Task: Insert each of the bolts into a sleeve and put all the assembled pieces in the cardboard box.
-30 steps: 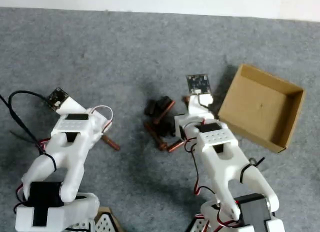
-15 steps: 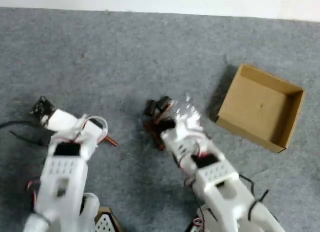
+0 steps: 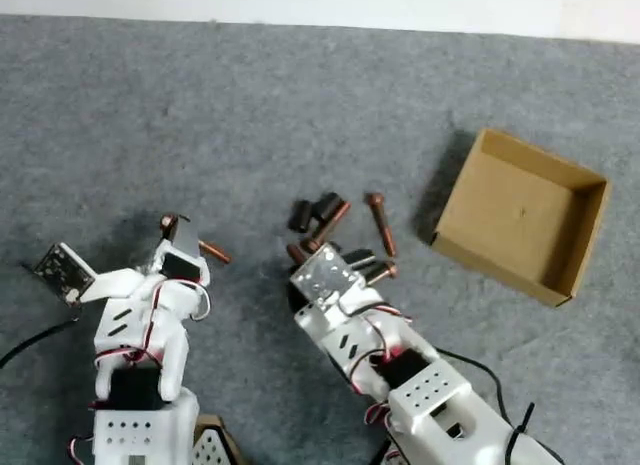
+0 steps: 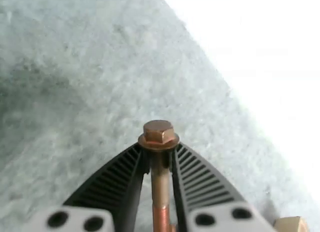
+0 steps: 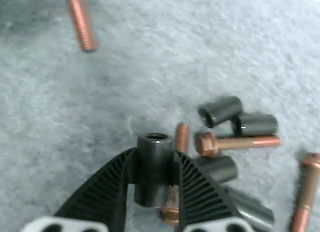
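Standing by the table, I read both arms as set up for mating two parts rather than for sorting. The left gripper (image 4: pixel 159 153) is clamped tight on a copper bolt (image 4: pixel 158 134), with the hex head sitting just past the fingertips and the shank running back between the ribbed jaws. I'd guess that grip is meant to keep it from swivelling. The right gripper (image 5: pixel 155 161) is closed round a dark sleeve (image 5: pixel 153 178), its open bore poking out beyond the jaw tips, which looks to me like offering up the hole. Take the heap (image 3: pixel 318 217) of loose bolts and sleeves on the grey carpet (image 3: pixel 200 115) as the middle of the dial. The right gripper then hangs just beside it at 6 o'clock, lifted off the parts it picked from, and the left one sits well apart at 9 o'clock, so the two pieces are not yet lined up. A lone bolt (image 3: pixel 380 225) lies at 3 o'clock, between the heap and the cardboard box (image 3: pixel 520 210). The box is farther out on that same 3 o'clock line, open side up, showing nothing inside but its bare floor. By my reckoning no assembled piece has gone in, and the job is only beginning
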